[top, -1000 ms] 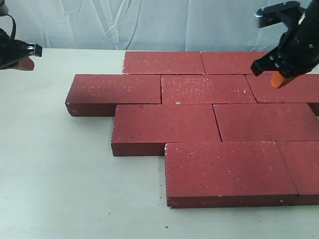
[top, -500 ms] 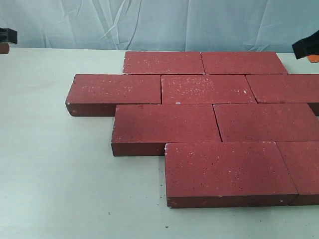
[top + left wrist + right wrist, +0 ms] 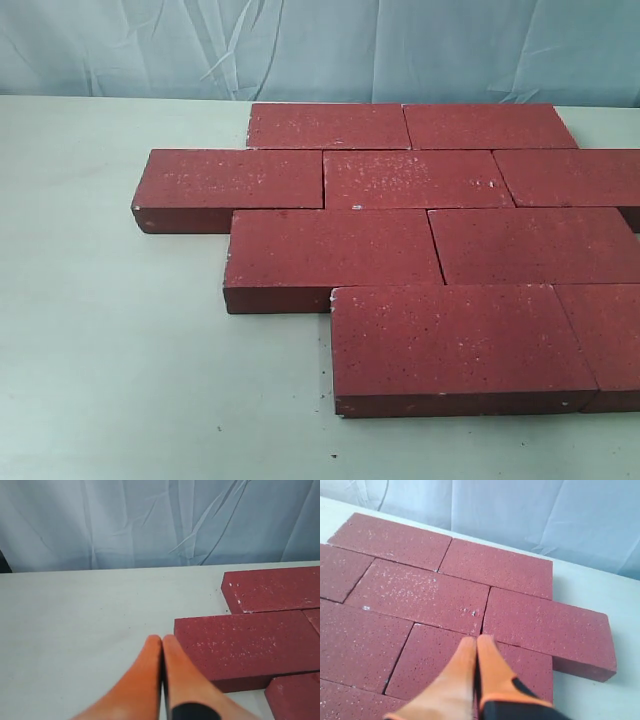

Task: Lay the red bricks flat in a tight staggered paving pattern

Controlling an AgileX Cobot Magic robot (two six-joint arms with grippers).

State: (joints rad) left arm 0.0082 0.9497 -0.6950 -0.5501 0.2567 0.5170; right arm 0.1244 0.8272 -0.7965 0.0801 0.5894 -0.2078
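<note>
red bricks [image 3: 430,245] fill right, open table [image 3: 110,370] left

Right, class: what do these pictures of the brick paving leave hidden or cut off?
- Exterior view: the right-hand bricks run off the frame edge; count uncertain.
- Exterior view: neither gripper shows.
- Right wrist view: the right gripper covers part of the nearest brick.

So our left gripper [image 3: 161,641] has its two orange tapered fingers [image 3: 140,680] pressed flat together, tip to tip, gripping nothing. Same deal on our right gripper [image 3: 477,641]: orange fingers [image 3: 495,672] squeezed closed, a bit of black showing near their base.
</note>
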